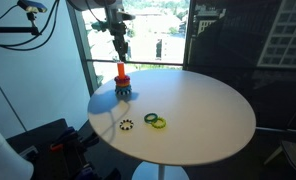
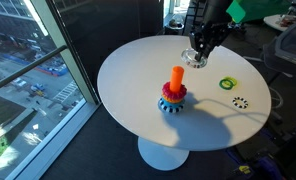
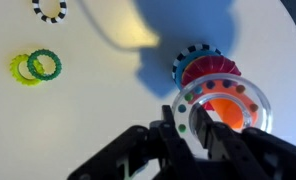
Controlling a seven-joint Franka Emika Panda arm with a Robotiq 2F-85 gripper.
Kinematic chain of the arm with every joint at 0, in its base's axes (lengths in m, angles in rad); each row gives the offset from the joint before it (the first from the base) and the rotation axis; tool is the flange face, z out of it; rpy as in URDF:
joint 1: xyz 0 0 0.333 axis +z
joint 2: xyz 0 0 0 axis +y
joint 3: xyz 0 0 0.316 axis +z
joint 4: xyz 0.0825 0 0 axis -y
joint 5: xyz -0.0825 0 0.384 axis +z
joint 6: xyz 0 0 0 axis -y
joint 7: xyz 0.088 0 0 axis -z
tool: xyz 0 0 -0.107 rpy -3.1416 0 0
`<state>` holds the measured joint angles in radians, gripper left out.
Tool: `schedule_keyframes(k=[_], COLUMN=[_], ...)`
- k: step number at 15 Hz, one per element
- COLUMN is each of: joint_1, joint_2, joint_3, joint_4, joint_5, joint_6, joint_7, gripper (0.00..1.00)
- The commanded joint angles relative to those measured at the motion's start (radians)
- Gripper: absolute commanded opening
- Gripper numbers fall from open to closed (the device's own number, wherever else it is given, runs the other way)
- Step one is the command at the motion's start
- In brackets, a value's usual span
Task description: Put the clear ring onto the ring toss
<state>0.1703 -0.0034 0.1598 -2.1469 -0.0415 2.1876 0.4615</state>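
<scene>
Clear ring (image 3: 251,93) grasped by tool (image 3: 202,126), over ring toss (image 2: 174,92), round white table (image 2: 128,70), windows (image 1: 143,35) behind.

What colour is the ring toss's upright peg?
The peg is orange-red, clearest in an exterior view.

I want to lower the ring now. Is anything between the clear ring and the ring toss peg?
Nothing visible. The gripper holds the clear ring above the ring toss, whose orange peg shows bare through the ring in the wrist view. The loose rings lie aside on the table.
</scene>
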Motion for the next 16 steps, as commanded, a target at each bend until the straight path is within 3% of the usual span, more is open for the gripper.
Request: schedule_keyframes(k=[1,9,16], joint_1=[0.001,0.03,0.057], joint_2=[0.042,0.107,0.15], joint_3=[0.004,0.01,0.006], joint_4=[0.08,0.163,0.196], joint_5=[0.009,-0.015,-0.076], joint_6=[-0.073,-0.166,-0.15], joint_7=[-0.017,0.004,0.031], gripper=[0.09,0.09,0.09])
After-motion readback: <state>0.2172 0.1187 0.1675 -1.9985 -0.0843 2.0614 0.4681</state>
